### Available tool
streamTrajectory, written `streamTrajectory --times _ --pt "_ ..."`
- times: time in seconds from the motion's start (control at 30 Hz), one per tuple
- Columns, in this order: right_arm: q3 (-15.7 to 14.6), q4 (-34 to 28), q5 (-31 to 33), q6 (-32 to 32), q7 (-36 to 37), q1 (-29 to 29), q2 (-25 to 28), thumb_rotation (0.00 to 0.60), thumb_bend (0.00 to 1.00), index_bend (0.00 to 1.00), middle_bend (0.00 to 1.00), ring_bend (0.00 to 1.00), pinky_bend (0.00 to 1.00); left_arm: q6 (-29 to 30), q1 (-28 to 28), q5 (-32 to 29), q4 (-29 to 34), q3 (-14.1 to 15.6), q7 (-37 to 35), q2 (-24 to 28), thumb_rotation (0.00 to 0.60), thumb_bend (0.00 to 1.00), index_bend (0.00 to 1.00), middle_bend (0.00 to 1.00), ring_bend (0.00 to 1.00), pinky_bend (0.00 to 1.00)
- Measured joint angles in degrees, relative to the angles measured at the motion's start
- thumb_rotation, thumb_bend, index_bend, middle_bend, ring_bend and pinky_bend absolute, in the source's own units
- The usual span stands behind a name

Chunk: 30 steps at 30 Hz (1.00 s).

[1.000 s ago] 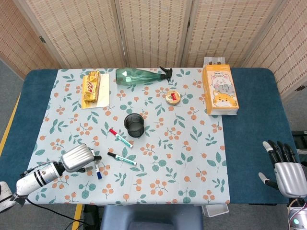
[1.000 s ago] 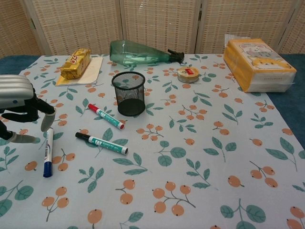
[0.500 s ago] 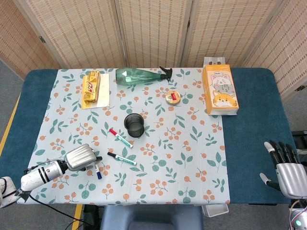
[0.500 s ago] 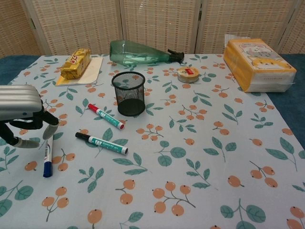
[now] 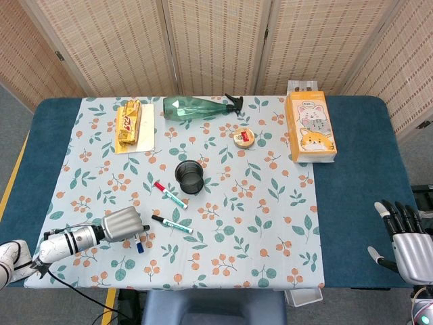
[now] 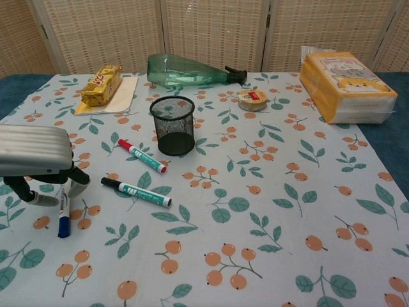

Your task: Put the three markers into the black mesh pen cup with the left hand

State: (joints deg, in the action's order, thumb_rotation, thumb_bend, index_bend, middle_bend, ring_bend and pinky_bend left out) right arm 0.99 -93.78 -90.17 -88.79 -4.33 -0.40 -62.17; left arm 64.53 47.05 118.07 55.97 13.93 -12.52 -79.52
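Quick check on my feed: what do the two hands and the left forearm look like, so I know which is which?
The left hand has a ribbed silver metal back, with dark fingers beneath in the chest view. Its forearm is a silver cylinder banded with black rings, and a thin black cable trails below it. The right hand has a smooth silver palm shell and black fingers with silver segments.

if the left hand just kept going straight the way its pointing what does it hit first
Probably the blue marker: the left hand points right across the table, fingers curled down right over it. Past that lies the black-capped marker. Whether the fingers already touch the blue one is unclear.
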Motion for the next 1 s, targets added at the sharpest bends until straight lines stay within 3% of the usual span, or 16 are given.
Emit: streamTrajectory --times 0.37,1.0 --pt "-0.48 0.34 -1.54 -1.72 1.84 -0.75 0.8 0.6 0.2 0.05 0.05 0.03 0.0 -6.47 2.23 -2.41 4.03 0.97 5.43 0.28 0.6 0.34 0.54 1.0 1.0 1.0" --pt "-0.6 0.64 -2.59 -3.17 2.02 -1.32 0.66 0.6 0.2 0.05 0.05 0.03 0.0 -4.54 1.12 -4.2 5.51 2.19 7.27 -0.58 0.6 0.35 0.64 1.0 1.0 1.0"
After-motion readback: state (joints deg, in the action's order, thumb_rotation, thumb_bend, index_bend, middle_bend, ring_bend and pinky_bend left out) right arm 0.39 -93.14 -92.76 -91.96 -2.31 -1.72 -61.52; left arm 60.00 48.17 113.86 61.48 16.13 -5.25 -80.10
